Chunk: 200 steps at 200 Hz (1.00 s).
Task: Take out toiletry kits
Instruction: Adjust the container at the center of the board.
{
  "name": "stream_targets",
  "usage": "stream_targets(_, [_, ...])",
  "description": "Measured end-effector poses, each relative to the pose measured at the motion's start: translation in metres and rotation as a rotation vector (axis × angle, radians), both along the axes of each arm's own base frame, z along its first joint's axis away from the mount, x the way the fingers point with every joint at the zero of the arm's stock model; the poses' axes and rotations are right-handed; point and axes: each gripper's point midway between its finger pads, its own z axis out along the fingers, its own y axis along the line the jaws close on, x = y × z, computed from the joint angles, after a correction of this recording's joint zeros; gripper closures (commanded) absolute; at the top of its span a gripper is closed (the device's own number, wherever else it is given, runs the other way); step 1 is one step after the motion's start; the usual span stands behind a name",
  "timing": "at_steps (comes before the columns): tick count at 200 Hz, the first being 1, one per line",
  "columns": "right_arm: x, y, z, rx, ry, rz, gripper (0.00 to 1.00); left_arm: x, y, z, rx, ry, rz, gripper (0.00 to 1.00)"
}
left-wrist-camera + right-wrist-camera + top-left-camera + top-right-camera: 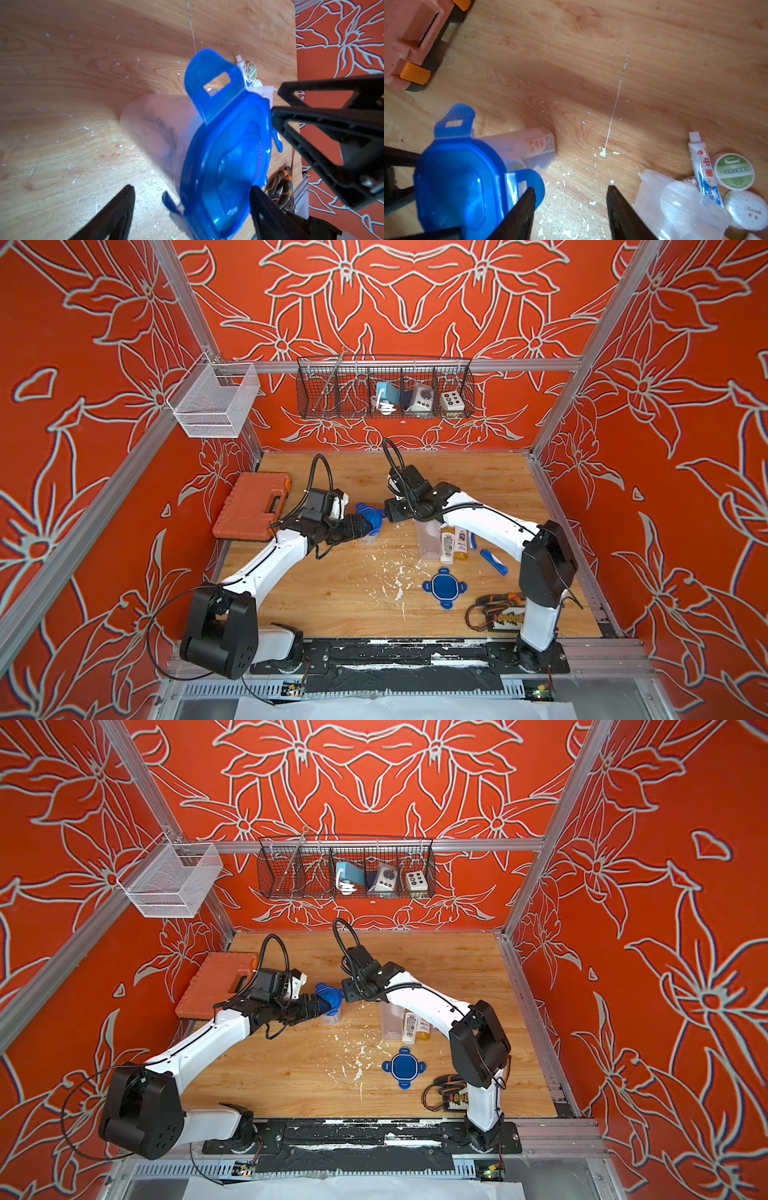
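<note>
Left gripper [191,186] straddles lidded tub [149,116] holding toiletry kit [538,145].

1. Contents of the lidded tub [158,133] between the fingers [116,214] of the left gripper [191,188] were blurred behind its cloudy wall.
2. The fingers [517,214] of the right gripper [570,188] ran off the picture's edge.
3. Behind the right gripper, its forearm [486,514] hid part of the toiletries [448,545] [409,1027] in both top views.

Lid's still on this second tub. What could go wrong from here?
1. The left pincer straddles the lidded tub with a gap on one side; prying a tab with the right pincer could tip it.
2. The open tub and loose toiletries lie close beside the right pincer; a sideways swing could scatter them.
</note>
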Motion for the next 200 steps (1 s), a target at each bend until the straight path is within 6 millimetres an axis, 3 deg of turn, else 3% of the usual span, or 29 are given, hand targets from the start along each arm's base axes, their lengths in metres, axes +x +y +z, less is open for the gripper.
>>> stream_targets(61, [0.004,0.008,0.003,0.0,0.02,0.027,0.43,0.007,0.004,0.005,0.012,-0.002,0.033,0.16])
stream_targets(137, [-0.01,-0.009,-0.002,-0.034,0.051,0.03,0.42,0.028,0.01,0.022,0.053,-0.035,0.085,0.06])
stream_targets(177, [-0.016,-0.005,-0.005,-0.014,0.074,0.049,0.42,0.048,0.035,0.044,0.142,-0.114,0.178,0.12])
stream_targets(200, [-0.016,-0.003,-0.007,-0.006,0.081,0.051,0.42,0.066,0.038,0.053,0.168,-0.142,0.185,0.17])
